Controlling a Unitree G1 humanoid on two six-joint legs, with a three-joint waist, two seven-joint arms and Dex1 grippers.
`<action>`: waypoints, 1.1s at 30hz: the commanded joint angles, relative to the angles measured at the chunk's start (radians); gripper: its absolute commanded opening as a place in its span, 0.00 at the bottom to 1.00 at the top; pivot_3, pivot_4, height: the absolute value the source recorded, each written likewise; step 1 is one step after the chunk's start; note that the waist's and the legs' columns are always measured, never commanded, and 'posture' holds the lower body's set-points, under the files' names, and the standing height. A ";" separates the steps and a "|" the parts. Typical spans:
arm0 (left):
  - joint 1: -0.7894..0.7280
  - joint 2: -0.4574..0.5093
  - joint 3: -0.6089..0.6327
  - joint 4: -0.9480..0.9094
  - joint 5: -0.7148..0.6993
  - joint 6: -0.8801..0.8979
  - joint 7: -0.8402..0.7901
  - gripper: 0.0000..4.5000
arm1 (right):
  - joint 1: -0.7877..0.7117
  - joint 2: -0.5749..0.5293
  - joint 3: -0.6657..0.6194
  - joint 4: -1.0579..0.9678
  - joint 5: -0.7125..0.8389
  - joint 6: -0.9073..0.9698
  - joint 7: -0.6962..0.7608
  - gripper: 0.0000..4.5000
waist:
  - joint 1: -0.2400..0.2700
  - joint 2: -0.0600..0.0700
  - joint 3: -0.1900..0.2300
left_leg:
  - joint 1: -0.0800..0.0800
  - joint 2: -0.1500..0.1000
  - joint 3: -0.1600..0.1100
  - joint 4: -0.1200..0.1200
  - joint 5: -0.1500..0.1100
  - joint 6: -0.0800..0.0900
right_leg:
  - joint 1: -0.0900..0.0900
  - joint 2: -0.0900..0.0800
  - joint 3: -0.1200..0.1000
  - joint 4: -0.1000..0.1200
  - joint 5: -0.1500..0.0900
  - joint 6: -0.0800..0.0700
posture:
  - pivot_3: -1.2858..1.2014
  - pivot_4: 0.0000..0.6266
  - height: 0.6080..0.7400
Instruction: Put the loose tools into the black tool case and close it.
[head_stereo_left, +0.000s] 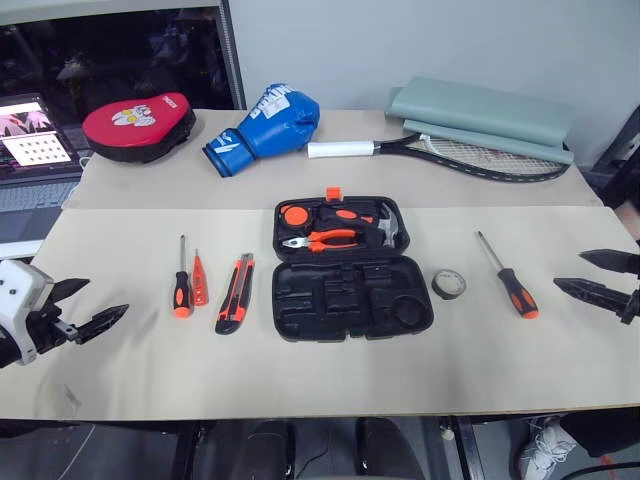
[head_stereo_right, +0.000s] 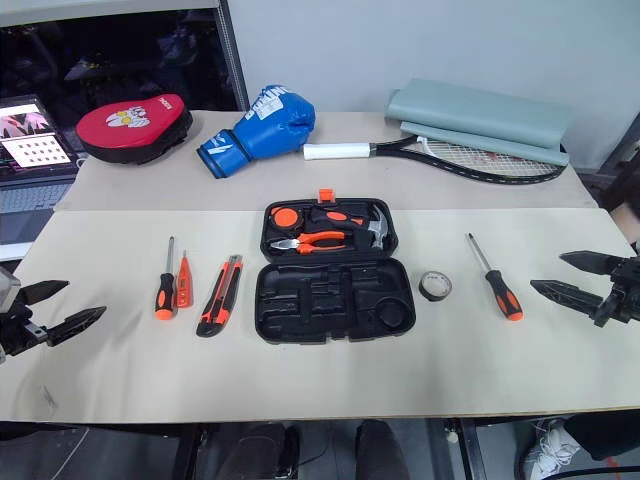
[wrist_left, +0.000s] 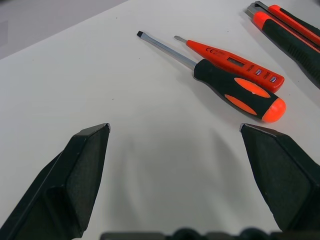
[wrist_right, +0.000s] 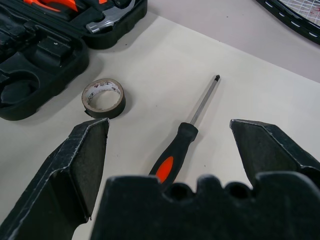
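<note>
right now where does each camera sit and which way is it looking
Head, both eyes: forward and down over the table at the open tool case; left gripper and right gripper show at the sides.
Left wrist: along its open jaws at the flat screwdriver, red tester and knife.
Right wrist: along its open jaws at the cross-tip screwdriver, tape roll and case corner.
Shared: each wrist view repeats tools seen from the head.

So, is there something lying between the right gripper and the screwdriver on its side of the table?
Nothing visible. The right gripper hangs open above bare table, the screwdriver lying straight ahead between its fingers. The tape roll sits off to one side, nearer the open tool case.
</note>
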 joint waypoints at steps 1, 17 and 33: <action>-0.016 0.024 0.001 -0.015 0.002 0.031 0.008 1.00 | -0.015 -0.018 -0.020 0.009 -0.010 -0.050 -0.005 1.00 | 0.000 0.000 0.000 | 0.000 0.000 0.000 0.000 0.000 0.000 | 0.000 0.000 0.000 0.000 0.000 0.000 | 0.52 0.24 0.97; -0.317 0.067 -0.176 -0.293 -0.129 0.974 0.351 1.00 | -0.042 0.009 0.044 -0.634 0.159 0.132 -0.085 1.00 | -0.001 0.000 0.000 | 0.001 0.000 -0.002 0.001 0.000 0.000 | 0.001 0.002 -0.001 0.003 0.000 0.001 | 0.52 0.24 0.97; -0.617 -0.093 -0.373 -0.202 -0.093 1.258 0.566 1.00 | -0.168 0.114 0.223 -1.013 0.328 0.260 -0.220 1.00 | 0.005 -0.003 0.001 | -0.002 -0.002 -0.005 0.002 0.000 -0.002 | -0.001 0.002 -0.001 0.004 0.000 0.001 | 0.52 0.24 0.97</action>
